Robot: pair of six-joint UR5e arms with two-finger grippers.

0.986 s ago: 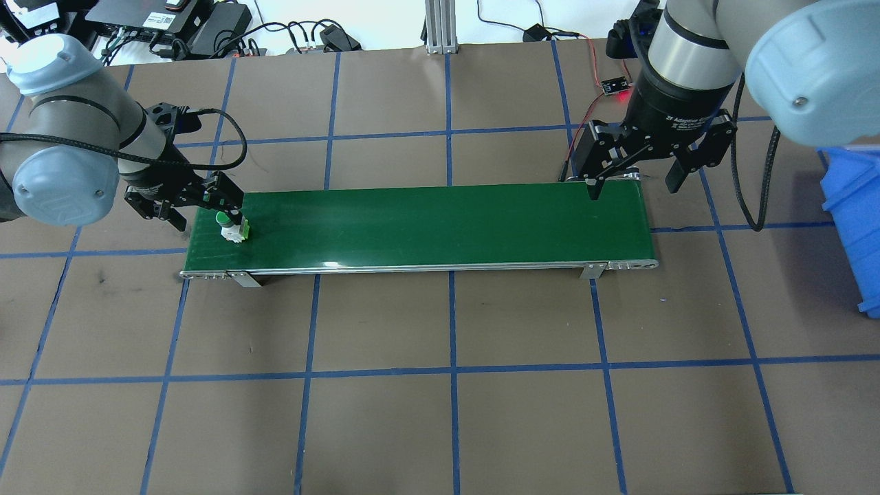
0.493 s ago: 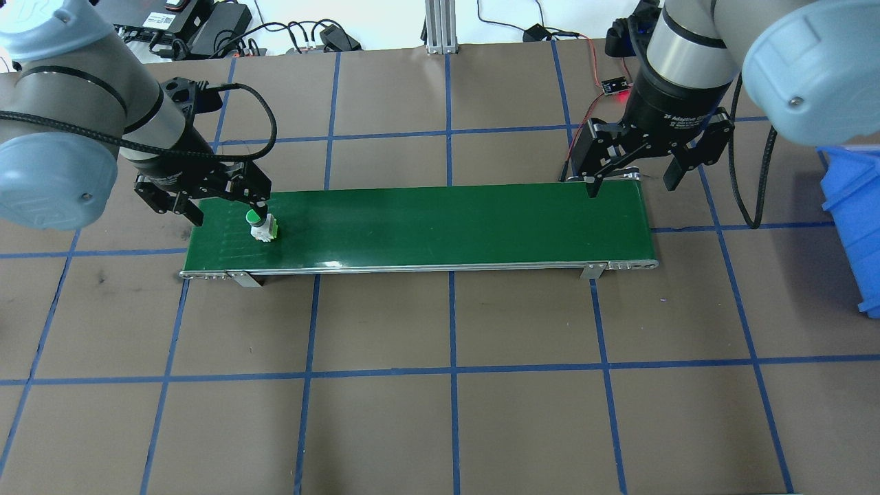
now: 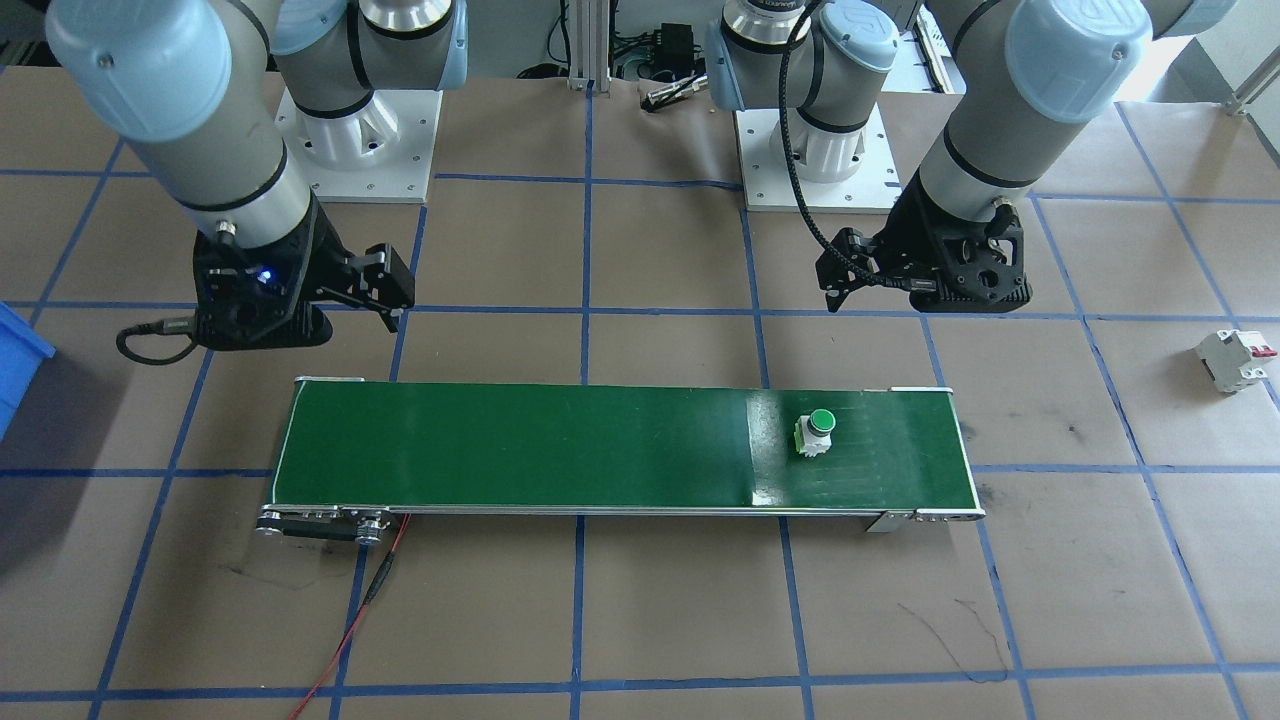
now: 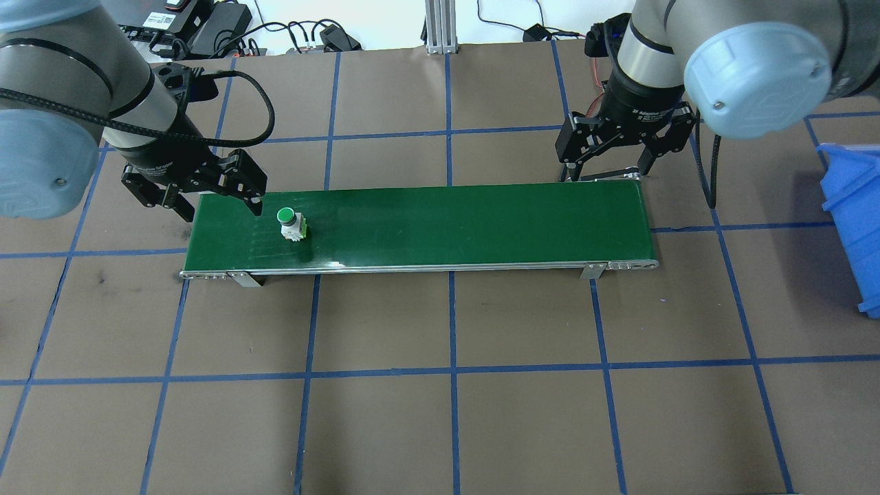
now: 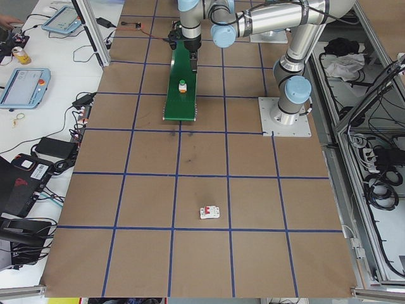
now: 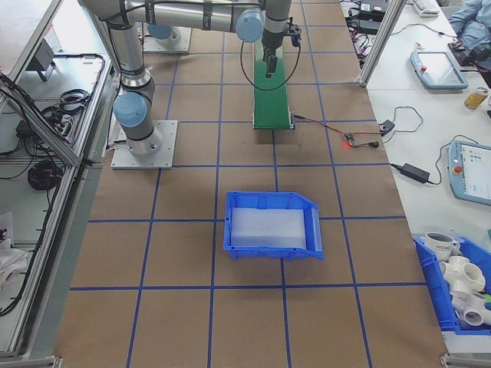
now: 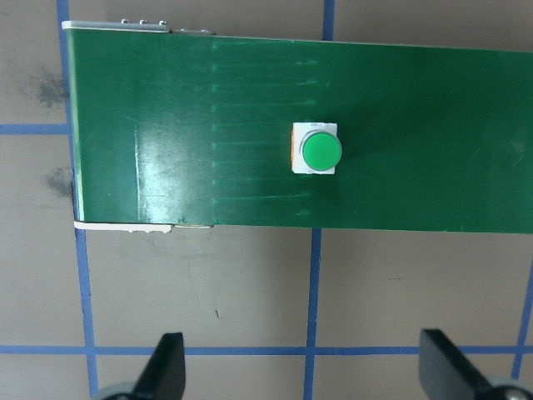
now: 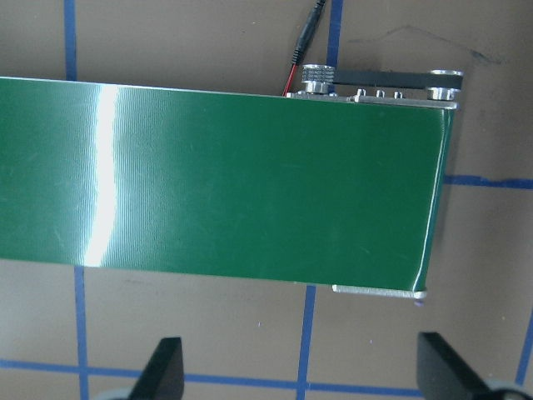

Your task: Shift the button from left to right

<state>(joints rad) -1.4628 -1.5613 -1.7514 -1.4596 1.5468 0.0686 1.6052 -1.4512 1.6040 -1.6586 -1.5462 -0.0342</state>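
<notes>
Both arms (image 4: 130, 89) are grey tube with pale blue joint caps (image 4: 756, 72) and silver collars, on white screwed base plates (image 3: 355, 145). Black two-finger grippers carry white lettering; a black braided cable (image 4: 258, 103) loops along the left arm.

The right pincer (image 4: 614, 157) body reads, partly, "2F Adaptive".

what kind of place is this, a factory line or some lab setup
Most likely a robotics lab or test cell, not a working factory line. A short green conveyor belt sits on a table papered brown and gridded with blue tape, two arms flank it, and side benches hold tablets and loose cables.
</notes>
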